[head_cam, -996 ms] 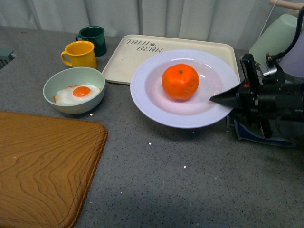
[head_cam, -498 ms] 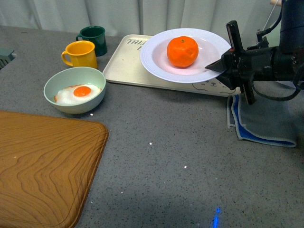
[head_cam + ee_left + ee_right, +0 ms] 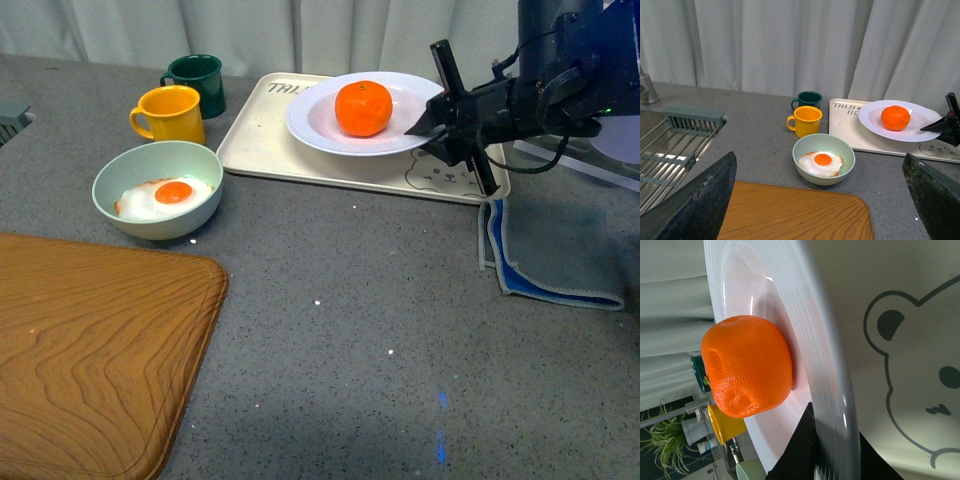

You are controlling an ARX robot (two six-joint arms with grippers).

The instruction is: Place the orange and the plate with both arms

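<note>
The orange (image 3: 363, 108) sits in the middle of the white ridged plate (image 3: 318, 130). The plate is low over the cream bear tray (image 3: 268, 145); I cannot tell if it touches. My right gripper (image 3: 425, 124) is shut on the plate's right rim. In the right wrist view the black jaws of the right gripper (image 3: 827, 450) pinch the plate's rim (image 3: 826, 365), with the orange (image 3: 747, 367) beyond and the tray's bear drawing (image 3: 910, 340) below. My left gripper (image 3: 819, 165) is open and empty, back over the wooden board. The left wrist view also shows the orange (image 3: 895, 117) and the plate (image 3: 871, 119).
A pale green bowl (image 3: 125, 170) with a fried egg stands left of the tray, with a yellow mug (image 3: 170, 113) and a dark green mug (image 3: 197, 80) behind it. A wooden board (image 3: 90, 350) lies front left. A blue-edged cloth (image 3: 550, 250) lies right. A sink rack (image 3: 670, 150) is far left.
My right gripper has carried the plate with the orange away from me and to the back, from above the bare table to low over the bear tray.
</note>
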